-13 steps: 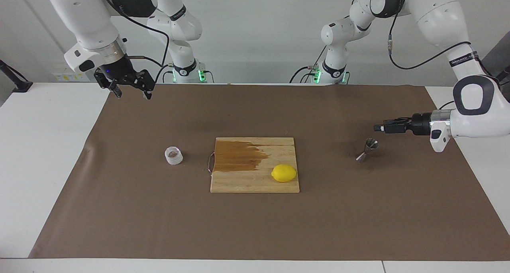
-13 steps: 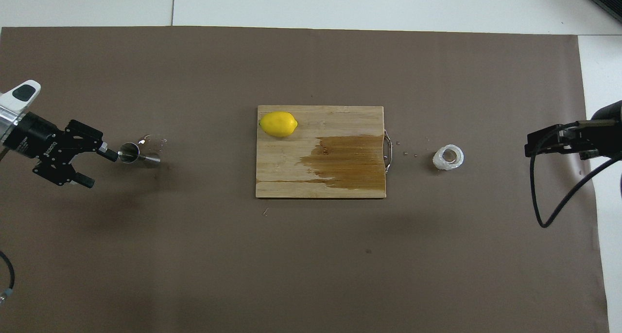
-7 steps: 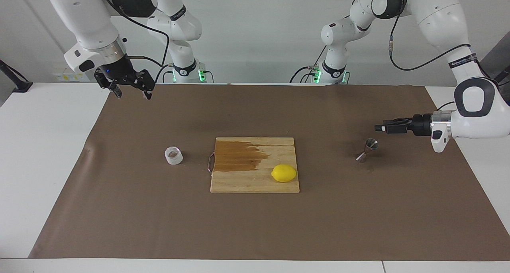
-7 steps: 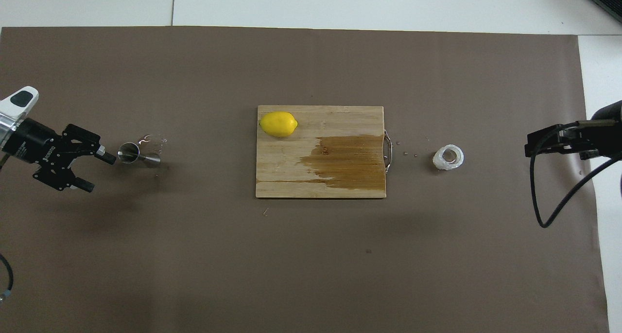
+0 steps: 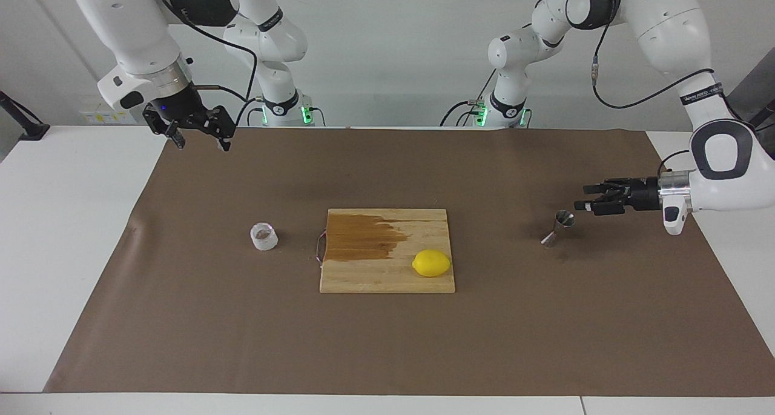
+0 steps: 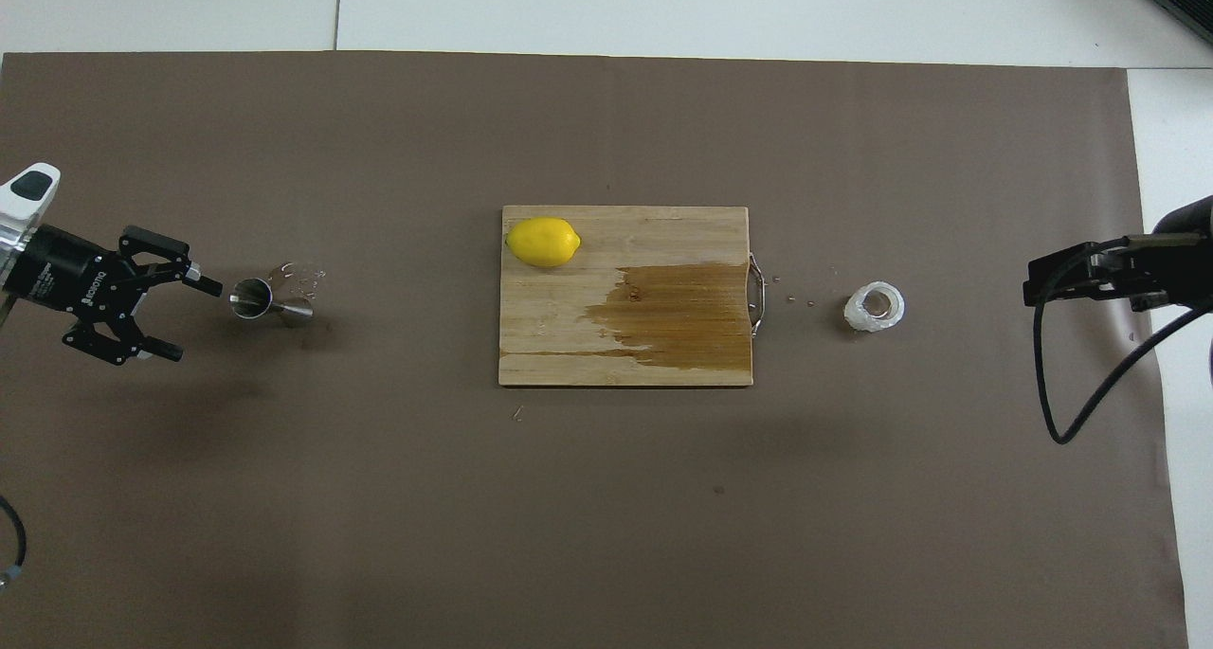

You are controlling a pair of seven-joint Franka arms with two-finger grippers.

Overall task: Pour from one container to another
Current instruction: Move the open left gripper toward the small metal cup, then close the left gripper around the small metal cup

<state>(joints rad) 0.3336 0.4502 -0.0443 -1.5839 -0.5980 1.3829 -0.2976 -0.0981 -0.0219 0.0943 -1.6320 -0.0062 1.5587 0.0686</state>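
The clear squat cup (image 5: pixel 264 236) (image 6: pixel 874 308) stands on the brown mat toward the right arm's end of the table. The steel jigger (image 5: pixel 559 228) (image 6: pixel 256 298) stands on the mat toward the left arm's end. My left gripper (image 5: pixel 584 197) (image 6: pixel 191 320) slants downward, open, over the mat beside the jigger. Its fingertips point at the jigger's upper cone and stand a little apart from it. My right gripper (image 5: pixel 203 145) (image 6: pixel 1031 284) hangs open and empty, high over the mat's edge at the right arm's end, well away from the cup.
A wooden cutting board (image 5: pixel 357 278) (image 6: pixel 663 227) with a dark wet patch lies at the mat's middle, a lemon (image 5: pixel 432 263) (image 6: pixel 542 242) on it. Small droplets (image 6: pixel 299 273) dot the mat by the jigger and between board and cup.
The left gripper has drawn back a little from the jigger toward the left arm's end, dipped slightly and turned at the wrist. The right arm, cup and jigger have not moved.
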